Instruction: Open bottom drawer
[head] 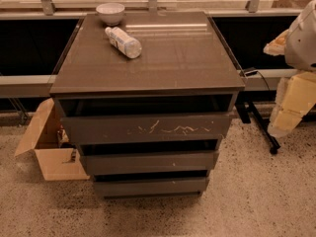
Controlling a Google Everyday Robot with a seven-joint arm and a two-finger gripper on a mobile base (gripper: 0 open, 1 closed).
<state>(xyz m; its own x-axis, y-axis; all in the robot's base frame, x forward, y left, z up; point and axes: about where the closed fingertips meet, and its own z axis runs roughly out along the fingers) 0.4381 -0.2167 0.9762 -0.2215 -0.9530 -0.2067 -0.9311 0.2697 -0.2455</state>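
Observation:
The bottom drawer (150, 185) is the lowest, narrowest-looking front of the dark grey-brown cabinet (148, 58), plain and without a handle. A dark gap runs above it. Over it sit a slightly wider plain drawer front (149, 162) and a taller front with white scratches (148, 128). My gripper (292, 102) shows as beige parts under the white arm (302, 33) at the right edge. It is to the right of the cabinet, above the height of the cabinet top, and touches nothing.
A white bowl (110, 13) and a plastic bottle (123, 42) lying on its side are on the cabinet top. An open cardboard box (47, 149) stands on the floor at the left. A black wheeled stand leg (261, 127) is at the right.

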